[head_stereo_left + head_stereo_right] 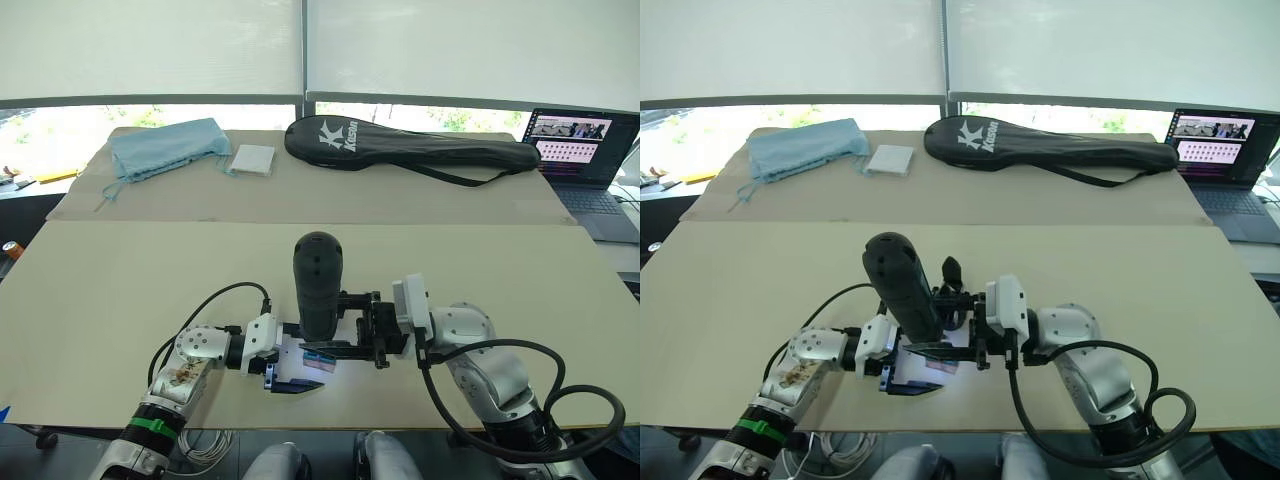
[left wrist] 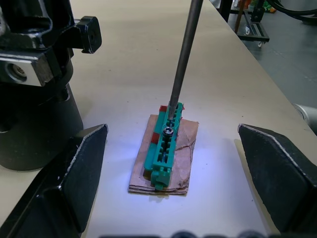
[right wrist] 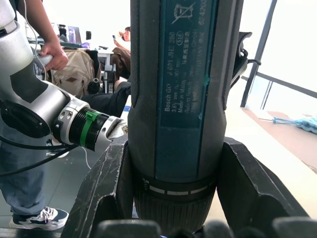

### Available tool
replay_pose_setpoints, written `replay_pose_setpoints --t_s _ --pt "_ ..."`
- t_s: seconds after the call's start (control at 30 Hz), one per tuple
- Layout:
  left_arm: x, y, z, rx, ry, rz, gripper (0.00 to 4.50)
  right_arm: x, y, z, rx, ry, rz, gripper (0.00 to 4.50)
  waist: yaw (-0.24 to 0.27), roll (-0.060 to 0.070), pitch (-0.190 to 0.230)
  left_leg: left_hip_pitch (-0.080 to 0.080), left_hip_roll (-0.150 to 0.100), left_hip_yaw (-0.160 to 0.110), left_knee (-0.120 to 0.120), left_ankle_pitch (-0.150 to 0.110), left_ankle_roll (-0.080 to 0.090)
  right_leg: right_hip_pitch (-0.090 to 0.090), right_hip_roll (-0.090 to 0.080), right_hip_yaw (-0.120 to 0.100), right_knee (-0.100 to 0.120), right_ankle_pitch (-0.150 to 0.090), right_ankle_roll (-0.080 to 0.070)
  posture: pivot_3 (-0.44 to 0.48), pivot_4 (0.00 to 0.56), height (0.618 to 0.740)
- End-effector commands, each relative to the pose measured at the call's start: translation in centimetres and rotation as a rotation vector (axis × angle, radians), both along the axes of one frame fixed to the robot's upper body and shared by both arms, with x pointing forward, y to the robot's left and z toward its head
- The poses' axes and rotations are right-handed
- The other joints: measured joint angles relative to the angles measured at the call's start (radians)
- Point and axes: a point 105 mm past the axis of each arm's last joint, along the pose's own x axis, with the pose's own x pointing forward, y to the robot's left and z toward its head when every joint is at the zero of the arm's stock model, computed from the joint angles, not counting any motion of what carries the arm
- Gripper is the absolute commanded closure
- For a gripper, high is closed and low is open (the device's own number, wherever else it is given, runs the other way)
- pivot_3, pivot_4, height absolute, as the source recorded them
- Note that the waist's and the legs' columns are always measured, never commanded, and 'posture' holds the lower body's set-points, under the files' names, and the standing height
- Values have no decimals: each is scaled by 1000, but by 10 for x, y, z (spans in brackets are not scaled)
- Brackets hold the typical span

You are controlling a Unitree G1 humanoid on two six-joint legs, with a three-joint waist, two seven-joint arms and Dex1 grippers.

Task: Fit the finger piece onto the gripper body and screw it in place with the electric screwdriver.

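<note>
The electric screwdriver [image 1: 318, 282] stands nearly upright near the table's front edge, with my right gripper [image 1: 322, 345] shut around its lower body [image 3: 181, 99]. Its thin metal bit [image 2: 184, 59] comes down onto a screw in a small green-and-tan block [image 2: 164, 151], lit by the tool's light. My left gripper [image 2: 172, 130] is open, one finger on each side of that block and not touching it. The gripper body [image 2: 34, 94] stands on the table right beside the block, and its pointed black finger [image 1: 951, 270] sticks up behind the screwdriver. The finger piece is that black finger.
At the back of the table lie a long black racket bag [image 1: 400, 145], a blue cloth [image 1: 165, 145] and a white pad [image 1: 252, 160]. A laptop [image 1: 580, 150] sits at the far right. The table's front edge [image 1: 330, 425] is just behind the grippers. People stand beyond it [image 3: 47, 49].
</note>
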Motion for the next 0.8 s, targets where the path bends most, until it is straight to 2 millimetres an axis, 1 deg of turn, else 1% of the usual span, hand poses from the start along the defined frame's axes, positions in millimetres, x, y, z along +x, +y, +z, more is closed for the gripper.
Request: replay_pose_setpoints --t_s 0.03,0.8 --pt "-7 -4 -14 32 61 -12 58 -5 2 11 43 -57 20 2582 0 0 0 0 0 0 0 0 0 0 0 0 0 0 0 0 150 740" --pt "-8 -4 -13 30 71 3 58 -4 2 12 41 -57 22 2582 -1 0 0 0 0 0 0 0 0 0 1 0 0 0 0 0 150 740"
